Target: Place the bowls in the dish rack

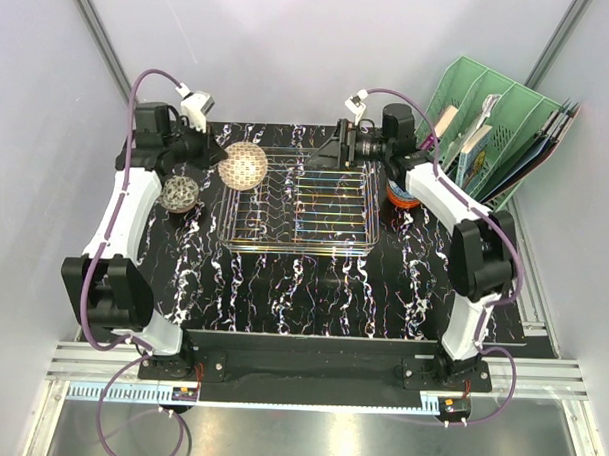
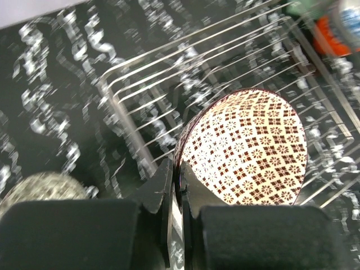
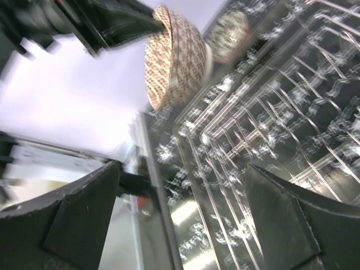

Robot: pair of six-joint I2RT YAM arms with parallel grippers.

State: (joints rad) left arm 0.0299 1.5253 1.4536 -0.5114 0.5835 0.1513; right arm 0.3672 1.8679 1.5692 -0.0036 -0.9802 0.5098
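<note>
My left gripper is shut on the rim of a pink-red patterned bowl, which hangs tilted on edge over the left end of the silver wire dish rack. In the left wrist view its fingers pinch the bowl at the rim above the rack wires. A second patterned bowl sits on the table left of the rack. My right gripper hovers open over the rack's far edge, with nothing between its fingers. The held bowl shows ahead of it.
Stacked bowls, orange-red with blue showing, stand right of the rack, partly hidden by the right arm. A green slotted file organiser with books fills the back right corner. Black marbled table extends in front of the rack.
</note>
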